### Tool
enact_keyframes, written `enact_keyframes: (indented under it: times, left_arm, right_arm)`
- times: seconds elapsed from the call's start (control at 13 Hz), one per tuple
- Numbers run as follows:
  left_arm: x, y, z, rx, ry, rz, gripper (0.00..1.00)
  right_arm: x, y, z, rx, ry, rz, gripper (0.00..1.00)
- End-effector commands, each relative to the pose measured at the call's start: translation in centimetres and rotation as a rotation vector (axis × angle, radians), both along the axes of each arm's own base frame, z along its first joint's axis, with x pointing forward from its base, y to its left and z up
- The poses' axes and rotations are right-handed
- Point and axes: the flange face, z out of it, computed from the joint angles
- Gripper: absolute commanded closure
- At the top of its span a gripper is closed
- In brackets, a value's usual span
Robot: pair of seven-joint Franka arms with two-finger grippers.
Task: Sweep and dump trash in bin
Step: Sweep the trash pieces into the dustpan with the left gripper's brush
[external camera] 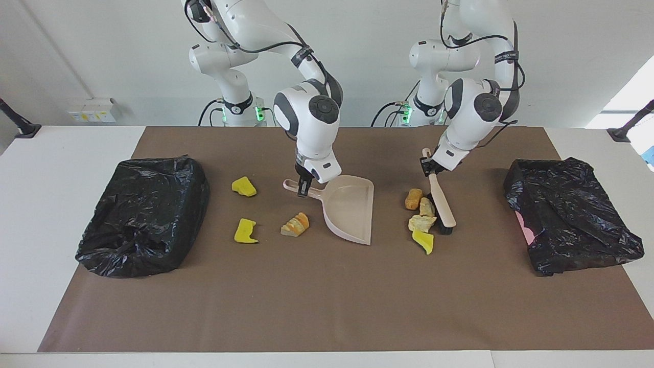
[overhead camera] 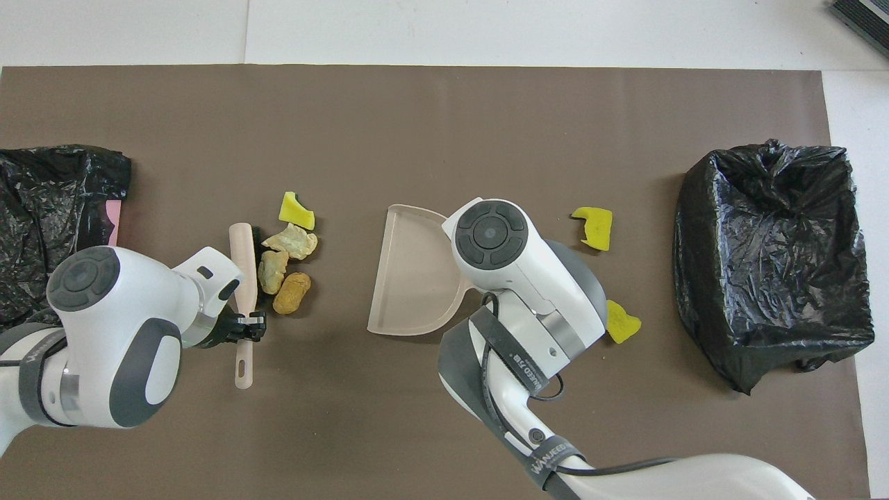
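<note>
Bread [external camera: 296, 225] at the dustpan's [external camera: 350, 207] nine o'clock is hiding overhead beneath the right gripper [external camera: 302, 188] clenching its handle; the left gripper [external camera: 427, 166] is clamping the brush [external camera: 440, 203].

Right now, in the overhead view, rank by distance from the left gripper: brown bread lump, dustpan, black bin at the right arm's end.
From the left gripper, on the brush handle:
1. Brown bread lump, beside the brush.
2. Dustpan, mid-table.
3. Black bin, right arm's end.
</note>
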Motion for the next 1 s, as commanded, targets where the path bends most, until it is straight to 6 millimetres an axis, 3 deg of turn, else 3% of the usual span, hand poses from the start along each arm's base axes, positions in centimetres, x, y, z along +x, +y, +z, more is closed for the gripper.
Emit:
enact_keyframes:
  times: [0.0, 0.15, 0.54, 0.77, 0.92]
  left_arm:
    - [-1.6, -4.2, -0.5, 0.006, -0.013, 0.006, 1.00]
    - [-2.6, -7.9, -1.1, -0.016, -0.025, 0.023, 1.00]
    - [-6.1, -16.2, 0.4, -0.118, -0.035, -0.044, 1.00]
    - [-6.0, -16.8, 2.4, -0.128, -0.019, -0.104, 1.00]
    - [-4.4, -15.9, 6.2, -0.143, 0.013, -0.141, 1.00]
  right_arm:
    - [-0.2, 0.7, -0.9, -0.009, -0.003, 0.066, 1.00]
    - [-1.0, 2.3, -1.3, -0.008, -0.002, 0.093, 1.00]
    - [-0.9, 2.5, -1.7, 0.009, -0.017, 0.096, 1.00]
    - [-0.9, 2.4, -1.8, 0.005, -0.012, 0.084, 1.00]
    - [-0.8, 2.2, -1.7, 0.002, -0.008, 0.080, 1.00]
